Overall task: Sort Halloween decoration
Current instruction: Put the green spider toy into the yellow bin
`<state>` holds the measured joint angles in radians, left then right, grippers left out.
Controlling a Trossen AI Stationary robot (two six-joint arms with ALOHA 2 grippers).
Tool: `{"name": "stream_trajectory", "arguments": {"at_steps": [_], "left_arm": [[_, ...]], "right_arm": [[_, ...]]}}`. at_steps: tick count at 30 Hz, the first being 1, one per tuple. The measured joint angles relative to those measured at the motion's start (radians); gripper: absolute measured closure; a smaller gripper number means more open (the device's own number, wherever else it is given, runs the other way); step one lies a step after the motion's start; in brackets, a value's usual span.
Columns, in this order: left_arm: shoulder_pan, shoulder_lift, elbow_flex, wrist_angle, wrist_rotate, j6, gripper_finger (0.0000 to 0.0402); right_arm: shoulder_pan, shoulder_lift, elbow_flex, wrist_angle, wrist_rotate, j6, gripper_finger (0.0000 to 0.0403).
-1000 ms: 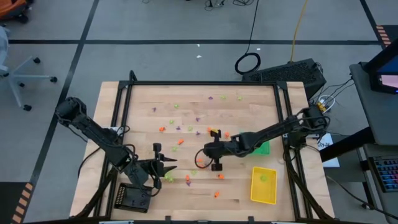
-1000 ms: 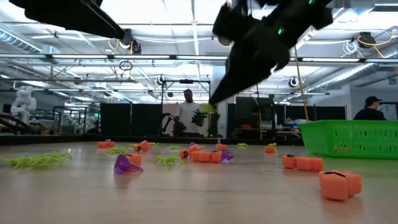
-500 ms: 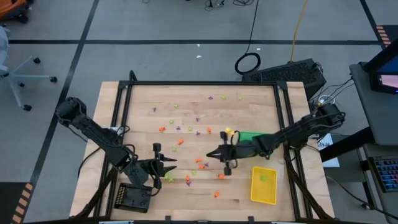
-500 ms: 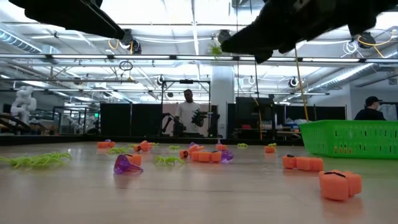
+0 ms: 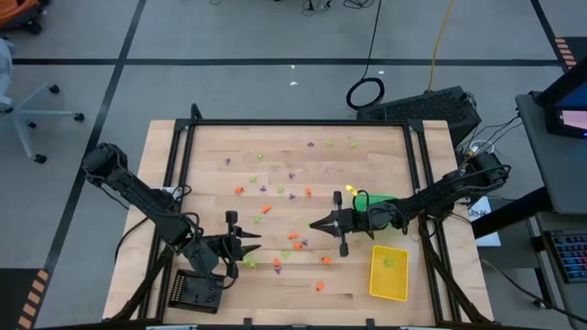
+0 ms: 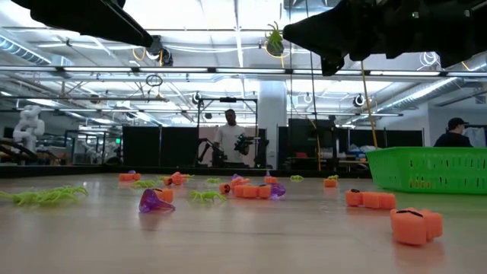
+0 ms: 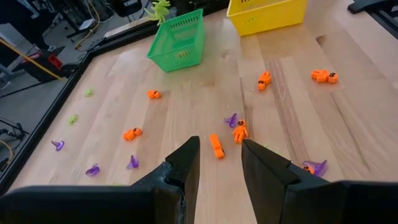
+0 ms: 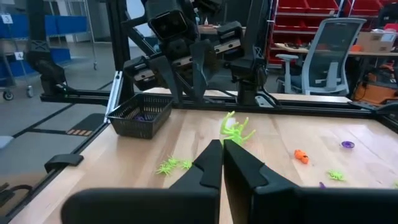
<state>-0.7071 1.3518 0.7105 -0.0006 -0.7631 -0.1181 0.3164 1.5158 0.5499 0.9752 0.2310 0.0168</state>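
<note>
While the right gripper (image 5: 317, 223) is hanging above the table's middle with its fingers clamped on a lime green spider trinket (image 8: 236, 131), most of the sorting is looking undone. Orange, purple and green trinkets (image 5: 295, 237) are lying scattered across the wooden table (image 5: 211, 147), whereas the yellow tray (image 5: 388, 272) near the right corner is showing only a green piece or two, and the green tray (image 7: 178, 42) beside the right arm and the black tray (image 5: 196, 291) at the near left are holding little that can be made out. Compared with a second ago, the right arm is drawing back rightward toward the trays, its gripper riding higher with the spider. The left gripper (image 7: 216, 158) is waiting near the black tray, fingers apart and empty.
</note>
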Motion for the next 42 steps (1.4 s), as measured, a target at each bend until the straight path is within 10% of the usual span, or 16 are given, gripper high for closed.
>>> {"name": "stream_trajectory", "arguments": {"at_steps": [17, 42], "left_arm": [[0.0, 0.0, 0.0, 0.001, 0.0, -0.008, 0.0285], [0.0, 0.0, 0.0, 0.02, 0.0, -0.007, 0.0285]], "right_arm": [[0.0, 0.0, 0.0, 0.0, -0.027, -0.163, 0.0403], [0.0, 0.0, 0.0, 0.0, -0.072, -0.898, 0.0403]]}}
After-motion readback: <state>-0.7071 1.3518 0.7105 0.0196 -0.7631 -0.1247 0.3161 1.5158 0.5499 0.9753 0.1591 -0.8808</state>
